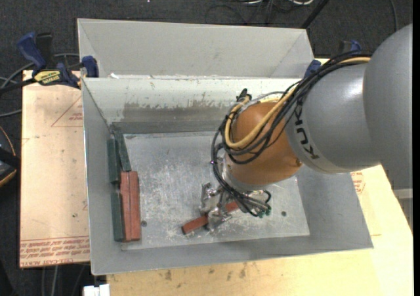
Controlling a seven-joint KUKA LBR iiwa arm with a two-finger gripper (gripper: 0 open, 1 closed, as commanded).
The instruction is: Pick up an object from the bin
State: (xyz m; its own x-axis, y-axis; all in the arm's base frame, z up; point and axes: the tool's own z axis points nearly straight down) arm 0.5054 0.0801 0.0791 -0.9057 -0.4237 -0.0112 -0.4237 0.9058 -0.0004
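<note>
My gripper (215, 208) is low over the bin floor near the front, a little right of the middle, under the orange wrist cover. A small flat red-brown piece (194, 226) shows on both sides of the gripper's tip. Its right end shows beyond the gripper. I cannot tell whether the gripper is touching it.
A long red-brown bar (131, 206) lies along the left wall on the bin floor. Dark green strips (117, 183) lie lengthwise beside it against that wall. The arm and its cables cover the right part of the bin.
</note>
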